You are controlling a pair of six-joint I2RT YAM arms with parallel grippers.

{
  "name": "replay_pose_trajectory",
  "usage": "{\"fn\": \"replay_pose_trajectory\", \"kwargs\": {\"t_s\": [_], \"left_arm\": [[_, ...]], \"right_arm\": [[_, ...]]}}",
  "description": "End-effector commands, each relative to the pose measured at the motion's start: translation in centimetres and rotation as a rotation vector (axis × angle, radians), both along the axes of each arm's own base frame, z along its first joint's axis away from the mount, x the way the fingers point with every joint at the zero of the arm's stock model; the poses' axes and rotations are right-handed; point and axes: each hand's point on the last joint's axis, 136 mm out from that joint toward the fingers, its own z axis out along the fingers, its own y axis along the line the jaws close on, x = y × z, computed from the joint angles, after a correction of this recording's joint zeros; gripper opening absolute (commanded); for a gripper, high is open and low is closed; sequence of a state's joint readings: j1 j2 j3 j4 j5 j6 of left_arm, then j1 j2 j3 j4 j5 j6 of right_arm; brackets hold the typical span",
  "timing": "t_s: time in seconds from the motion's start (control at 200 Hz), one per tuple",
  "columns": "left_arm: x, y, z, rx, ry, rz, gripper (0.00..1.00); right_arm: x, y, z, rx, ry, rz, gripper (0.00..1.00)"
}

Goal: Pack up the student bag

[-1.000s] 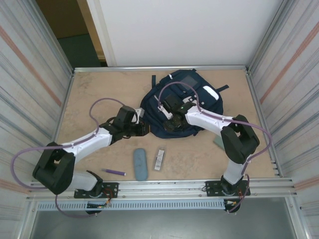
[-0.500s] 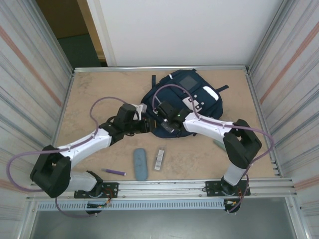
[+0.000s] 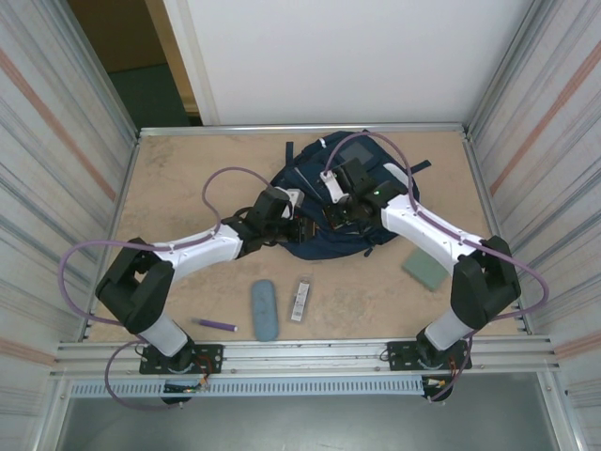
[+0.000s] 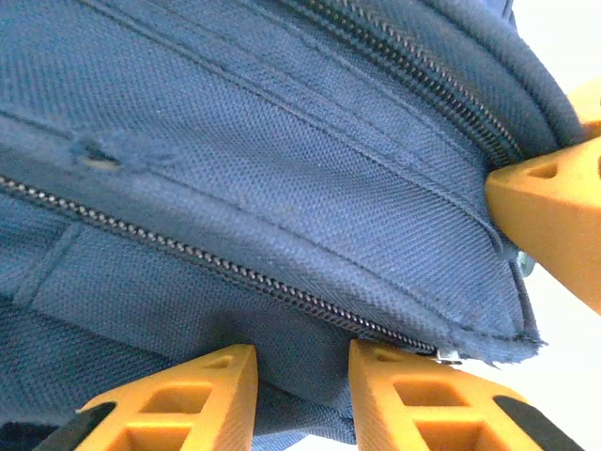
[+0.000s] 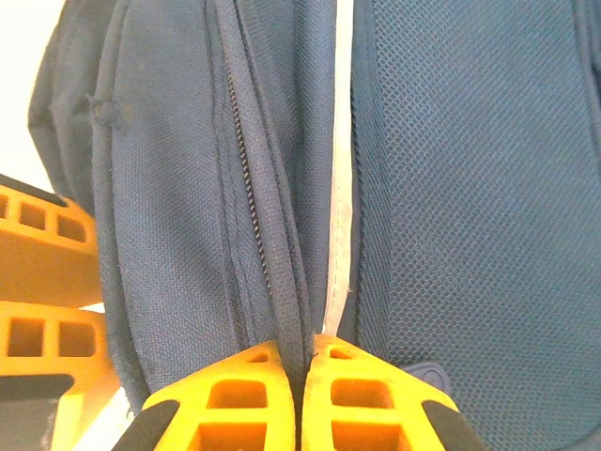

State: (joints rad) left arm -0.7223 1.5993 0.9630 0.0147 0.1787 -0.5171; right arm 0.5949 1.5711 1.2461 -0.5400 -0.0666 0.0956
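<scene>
right gripper (image 5: pixel 299 349) tight on woven navy student bag (image 5: pixel 451 188) seam

Both arms reach forward, wrists close together. The left gripper (image 4: pixel 300 365) has its fingers a little apart; the right gripper (image 5: pixel 299 355) is pinched tight on a bag (image 5: pixel 451 188) fold.

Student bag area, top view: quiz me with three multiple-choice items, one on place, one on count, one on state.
1. Where is the green block? A on the student bag; B on the table beside the right arm; C against the left wall.
2. Loose items besides the bag? A two; B six; C four.
3. The right gripper's jaws? A shut on a bag fold; B wide open; C shut on the block.
B: it lies on bare wood. C: pen, case, strip, block. A: the right wrist view shows them pinching fabric.
</scene>
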Motion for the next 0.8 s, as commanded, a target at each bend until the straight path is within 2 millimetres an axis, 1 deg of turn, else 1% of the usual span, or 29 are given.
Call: {"fn": "replay_pose_trajectory", "kwargs": {"t_s": [0.0, 0.145, 0.246, 0.286, 0.361, 0.426, 0.461, 0.506, 0.546, 0.576, 0.646, 0.707, 0.797], "left_arm": [[0.5, -1.6, 1.8, -0.03, -0.086, -0.068, 0.31], [-1.6, -2.7, 3.2, -0.095, -0.125, -0.168, 0.29], [-3.0, -2.7, 4.3, -0.104, -0.155, -0.194, 0.31], [-3.4, -2.6, 4.8, -0.103, -0.166, -0.19, 0.31], [-3.7, -2.5, 5.0, -0.08, -0.167, -0.182, 0.32], [-3.7, -2.5, 4.7, -0.059, -0.15, -0.171, 0.33], [-3.5, -2.3, 4.3, -0.032, -0.132, -0.156, 0.32], [-2.9, -1.6, 3.5, 0.028, -0.121, -0.104, 0.31], [-2.1, -0.5, 2.6, 0.099, -0.116, -0.029, 0.3], [-2.0, -0.4, 2.3, 0.119, -0.12, -0.01, 0.29], [-2.1, -0.4, 1.4, 0.155, -0.126, 0.018, 0.29], [-2.0, -0.6, 0.9, 0.177, -0.123, 0.04, 0.31], [-2.1, -1.4, 0.4, 0.169, -0.086, 0.036, 0.34]], "right_arm": [[0.2, 2.0, 3.9, 0.197, 0.048, 0.008, 0.0], [0.8, 1.7, 2.7, 0.213, 0.122, -0.026, 0.0], [0.9, 1.8, 1.6, 0.192, 0.159, -0.031, 0.0], [0.8, 1.9, 1.2, 0.189, 0.174, -0.029, 0.0], [0.7, 2.1, 0.7, 0.19, 0.204, -0.03, 0.0], [0.7, 2.2, 0.3, 0.191, 0.218, -0.035, 0.0], [0.7, 2.3, 0.2, 0.194, 0.227, -0.035, 0.0], [0.6, 2.5, 0.0, 0.2, 0.237, -0.034, 0.0], [0.6, 2.6, -0.1, 0.209, 0.247, -0.031, 0.0], [0.6, 2.8, -0.1, 0.218, 0.252, -0.03, 0.0], [0.6, 3.1, 0.0, 0.235, 0.259, -0.032, 0.0], [0.7, 3.3, 0.1, 0.25, 0.264, -0.032, 0.0], [0.8, 3.7, 0.6, 0.277, 0.263, -0.032, 0.0]]}}
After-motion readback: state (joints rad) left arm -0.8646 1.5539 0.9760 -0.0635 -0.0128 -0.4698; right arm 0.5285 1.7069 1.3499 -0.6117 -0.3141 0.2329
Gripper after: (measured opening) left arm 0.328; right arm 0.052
